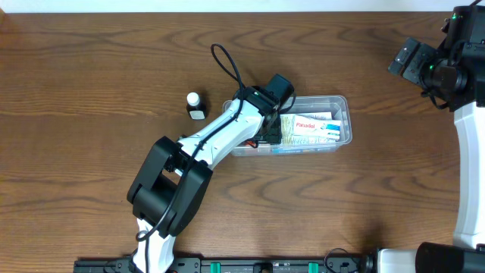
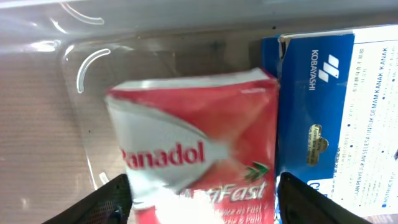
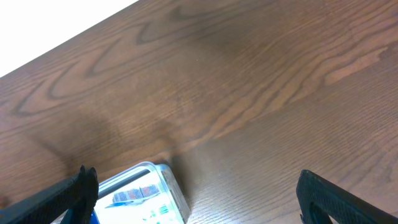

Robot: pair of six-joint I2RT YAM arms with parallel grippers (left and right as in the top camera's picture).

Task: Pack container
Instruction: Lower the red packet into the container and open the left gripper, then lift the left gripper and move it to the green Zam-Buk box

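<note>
The brown wood-grain desk [image 1: 91, 68] fills the overhead view. The left arm [image 1: 170, 178], white with black joints, reaches from the near left edge diagonally to the middle of the desk. The right arm [image 1: 470, 152] stands along the right edge, with its wrist turned toward the middle of the desk.

The container [image 1: 342, 102], a clear rectangular tub with rounded corners, lies on the desk a little right of centre, its long side running left to right. The left arm's wrist covers the container's left end. In the uncovered right part, several flat white packs with green and blue print lie inside. One of them carries a red logo.

The left wrist view looks down into the tub. A red and white Panadol box [image 2: 193, 149], blurred, sits between the two dark fingers of the left end effector [image 2: 202, 202]. Each finger stands right at one side of the box. Whether they press on it or stand just clear of it, I cannot tell. Just right of this box, touching or nearly so, lies a blue and white box marked Kobayashi [image 2: 323, 112]. The tub's clear wall and a rounded corner show beyond both.

The right end effector [image 3: 202, 196] hangs above bare desk at the far right, well apart from the container. Its fingers are spread wide with nothing between them.

A small dark bottle with a white cap [image 1: 195, 105] stands on the desk near the container's left end, outside it.
</note>
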